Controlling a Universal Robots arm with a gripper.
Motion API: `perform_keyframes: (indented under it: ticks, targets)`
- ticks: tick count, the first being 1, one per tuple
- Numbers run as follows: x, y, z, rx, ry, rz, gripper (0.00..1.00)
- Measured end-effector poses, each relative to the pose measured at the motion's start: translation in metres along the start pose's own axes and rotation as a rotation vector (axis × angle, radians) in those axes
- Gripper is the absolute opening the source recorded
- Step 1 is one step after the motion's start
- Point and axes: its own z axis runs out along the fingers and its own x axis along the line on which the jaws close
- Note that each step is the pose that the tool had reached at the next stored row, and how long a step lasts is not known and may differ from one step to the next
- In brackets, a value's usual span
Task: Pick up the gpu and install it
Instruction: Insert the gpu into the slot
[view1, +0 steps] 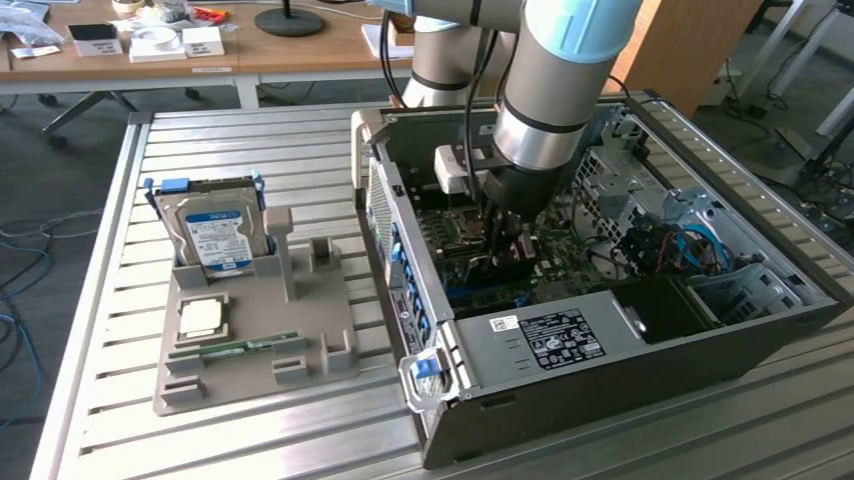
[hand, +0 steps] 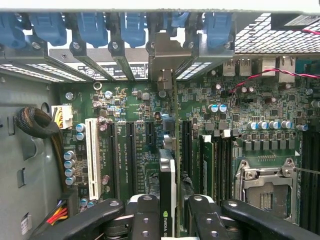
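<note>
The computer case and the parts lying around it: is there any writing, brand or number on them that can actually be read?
"NVIDIA", cut off at the frame's edge: on the gpu held edge-on between the gripper fingers.
White print on the motherboard: too small to read.
White sticker on the grey power supply: text blurred.
Blue-white label on the hard drive: unreadable.

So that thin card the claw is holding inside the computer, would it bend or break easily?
Probably stiff rather than floppy: the gpu stands straight on edge between the gripper fingers, with no visible sag. Likely fragile all the same, since it is a thin board. It looks light for its size, though that is a guess.
</note>
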Motion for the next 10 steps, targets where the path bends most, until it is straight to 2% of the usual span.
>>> perform_keyframes:
  ticks: [10]
  targets:
    - [0.0002,0.0030,0.0011,0.0017,0.0002,0.000,0.27]
